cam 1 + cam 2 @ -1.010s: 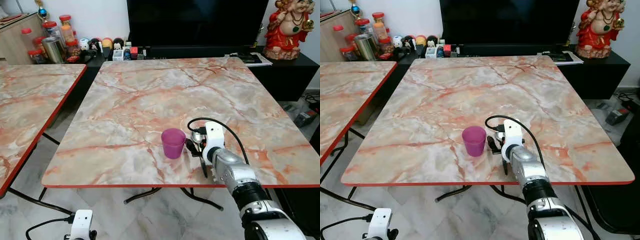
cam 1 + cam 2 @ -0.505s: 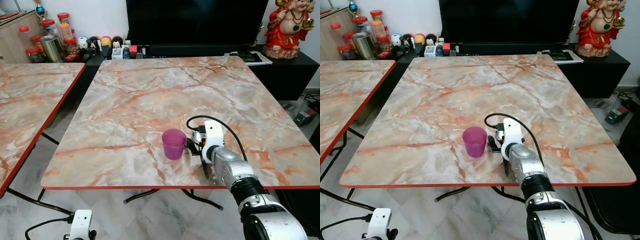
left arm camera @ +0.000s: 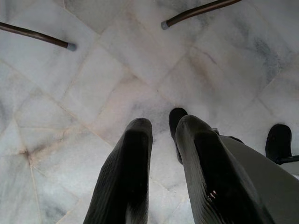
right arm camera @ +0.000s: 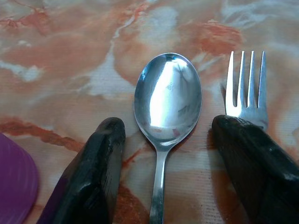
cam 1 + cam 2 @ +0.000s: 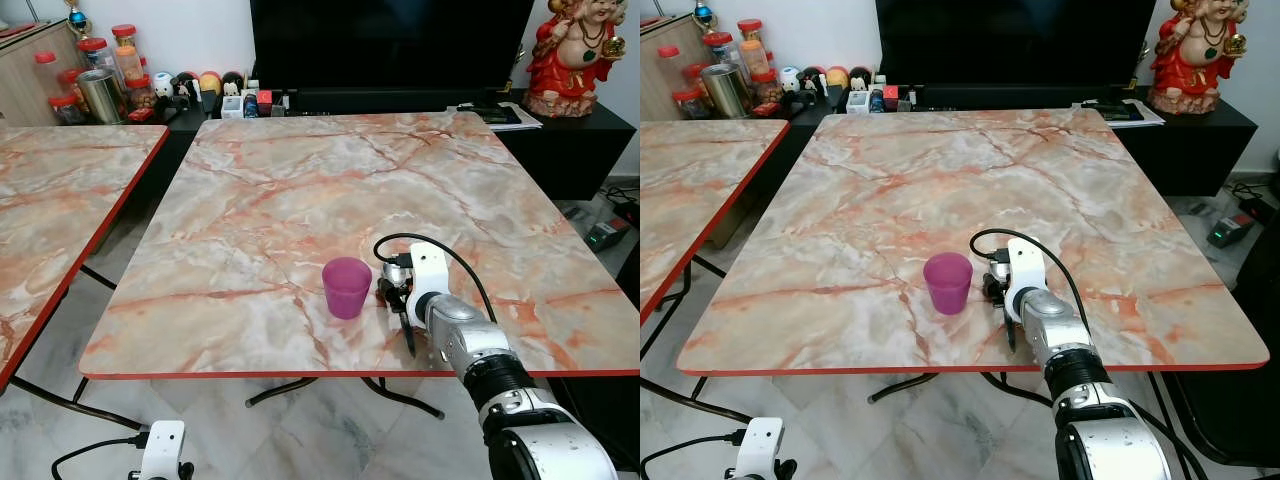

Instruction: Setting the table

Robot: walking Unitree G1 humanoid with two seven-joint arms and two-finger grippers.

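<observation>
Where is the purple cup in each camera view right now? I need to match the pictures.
Left eye view: purple cup on the marble table, near the front edge, just left of the right gripper.
Right eye view: same spot.
Right wrist view: a purple sliver at the frame edge, beside one finger.
Left wrist view: not in it.
Shared landmark: the spoon.
</observation>
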